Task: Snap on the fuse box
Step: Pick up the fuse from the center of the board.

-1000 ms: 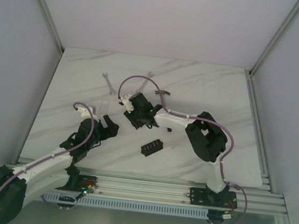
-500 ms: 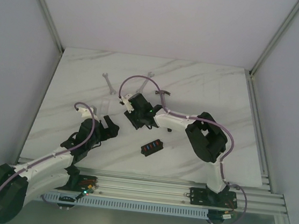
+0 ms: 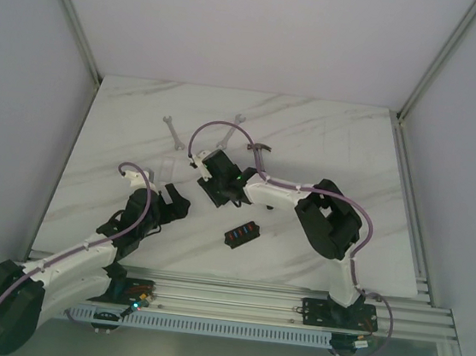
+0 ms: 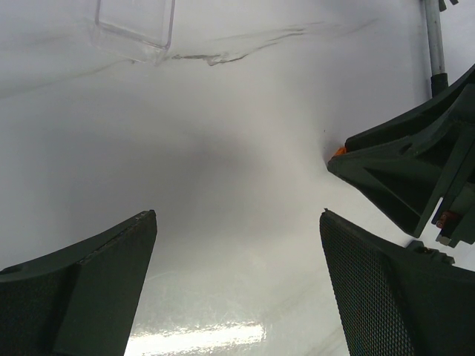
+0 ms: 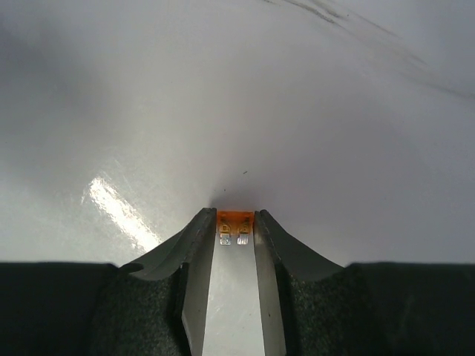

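Pinches a tiny orange fuse (image 5: 234,220) in the narrow right gripper (image 5: 235,230), apart from the small black rectangular plastic fuse box (image 3: 243,233). Holds the left gripper (image 4: 237,222) wide.

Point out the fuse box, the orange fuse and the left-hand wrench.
fuse box (image 3: 243,233): top external view, middle of its fuse-studded face.
orange fuse (image 5: 234,220): right wrist view, its orange body.
left-hand wrench (image 3: 172,133): top external view, mid-shaft.
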Controlling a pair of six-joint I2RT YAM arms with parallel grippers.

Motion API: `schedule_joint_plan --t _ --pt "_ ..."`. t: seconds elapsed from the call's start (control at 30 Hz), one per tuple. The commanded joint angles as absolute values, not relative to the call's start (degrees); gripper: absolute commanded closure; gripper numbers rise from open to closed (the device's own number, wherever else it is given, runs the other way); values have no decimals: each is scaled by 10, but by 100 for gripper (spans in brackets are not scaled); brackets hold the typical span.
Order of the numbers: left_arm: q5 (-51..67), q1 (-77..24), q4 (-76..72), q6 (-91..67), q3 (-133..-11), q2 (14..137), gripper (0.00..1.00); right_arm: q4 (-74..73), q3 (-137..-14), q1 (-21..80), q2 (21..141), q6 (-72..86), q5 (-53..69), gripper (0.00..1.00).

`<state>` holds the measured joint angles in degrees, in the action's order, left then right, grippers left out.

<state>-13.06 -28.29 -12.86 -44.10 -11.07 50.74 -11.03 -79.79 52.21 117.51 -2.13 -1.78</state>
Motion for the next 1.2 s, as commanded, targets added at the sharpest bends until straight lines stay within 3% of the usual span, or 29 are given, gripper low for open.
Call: schedule_joint_plan --t 0.0,0.27,0.47,0.83,1.17 --pt "-122 -280 -150 -443 -107 510 0 -178 -789 528 1188 -14 -32 68" --pt "-106 -279 -175 -439 -103 518 0 -174 -802 528 1196 20 -40 80" --pt "-85 -280 -217 -436 -94 517 7 -131 -769 526 1145 77 -53 86" --pt "-65 -320 -330 -440 -72 504 19 -74 -684 522 1009 215 -93 85" --pt "-185 -459 -417 -402 -93 519 25 24 -571 523 859 324 -118 84"
